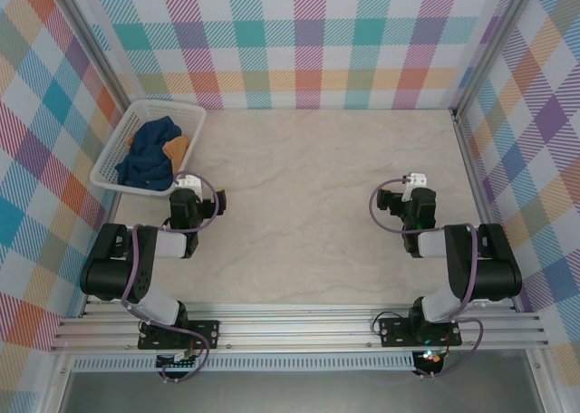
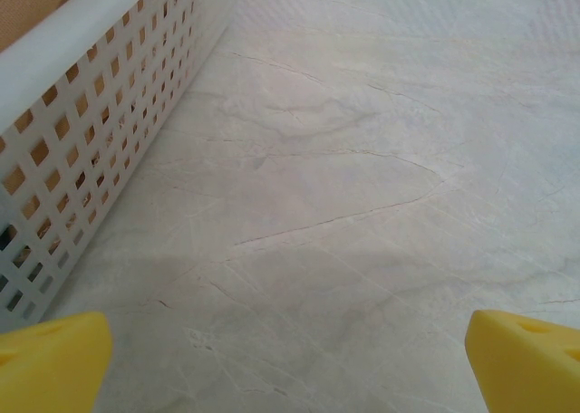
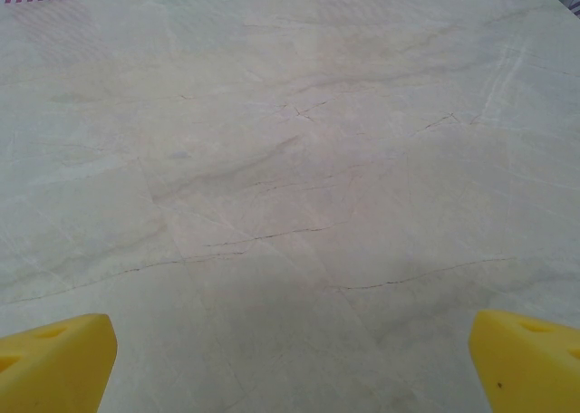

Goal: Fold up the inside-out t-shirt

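The inside-out t-shirt (image 1: 147, 162) is a crumpled dark navy heap inside a white basket (image 1: 193, 114) at the table's back left, with a tan-orange garment (image 1: 178, 146) beside it. My left gripper (image 1: 188, 185) sits just in front of the basket's near right corner, apart from the shirt. In the left wrist view the left gripper (image 2: 288, 368) is open, its yellow fingertips (image 2: 50, 363) wide apart over bare table. My right gripper (image 1: 415, 181) rests at the right side of the table. In the right wrist view the right gripper (image 3: 290, 363) is open with nothing between its fingertips (image 3: 526, 363).
The basket's perforated white wall (image 2: 91, 132) runs along the left of the left wrist view, tan cloth (image 2: 36, 5) showing above its rim. The pale marbled tabletop (image 1: 308, 187) spreads between the arms. Plaid walls and metal rails enclose the table on three sides.
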Controlling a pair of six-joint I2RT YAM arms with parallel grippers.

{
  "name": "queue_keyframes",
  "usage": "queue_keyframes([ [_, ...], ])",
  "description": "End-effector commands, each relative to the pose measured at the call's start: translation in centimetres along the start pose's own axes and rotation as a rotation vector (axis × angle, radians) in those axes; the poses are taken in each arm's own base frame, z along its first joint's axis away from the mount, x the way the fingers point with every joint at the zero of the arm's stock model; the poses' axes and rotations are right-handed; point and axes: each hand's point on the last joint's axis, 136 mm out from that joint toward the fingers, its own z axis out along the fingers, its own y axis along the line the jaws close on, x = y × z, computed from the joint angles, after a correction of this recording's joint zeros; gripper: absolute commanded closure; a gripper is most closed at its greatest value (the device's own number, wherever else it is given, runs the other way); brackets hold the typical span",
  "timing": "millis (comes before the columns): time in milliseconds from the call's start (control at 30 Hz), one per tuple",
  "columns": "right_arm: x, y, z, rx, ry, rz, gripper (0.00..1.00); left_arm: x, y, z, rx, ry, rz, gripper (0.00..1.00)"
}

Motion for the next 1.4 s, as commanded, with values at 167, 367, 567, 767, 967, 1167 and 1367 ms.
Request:
queue_keyframes([
  [167,-2.0,0.3,0.0,-0.015,-0.066,-0.006,0.00,-0.9,-0.2,0.1,0.023,-0.021,0.003,0.00],
  [367,-4.3,-0.6,-2.1,0.077,-0.116,0.002,0.00,-4.0,-1.2,-2.5,0.073,0.014,-0.006,0.00],
  [567,-8.9,-2.9,-8.0,0.178,-0.195,0.261,0.00,-6.6,-3.6,-6.9,0.222,-0.016,-0.155,0.03],
  [767,-11.6,4.6,-10.2,-0.111,-0.227,0.250,0.01,-11.4,-5.8,-9.9,0.297,-0.051,-0.279,0.04],
  [967,-12.7,14.0,-9.8,-0.335,-0.119,0.036,0.00,-14.3,4.0,-5.0,-0.134,0.067,-0.364,0.03],
  [1167,-11.3,16.0,-9.2,-0.430,-0.040,0.116,0.00,-12.4,12.0,0.0,-0.350,0.274,-0.422,0.03],
  [1367,-9.6,16.0,-8.6,-0.420,0.013,0.127,0.00,-12.2,15.5,3.2,-0.343,0.338,-0.523,0.06],
])
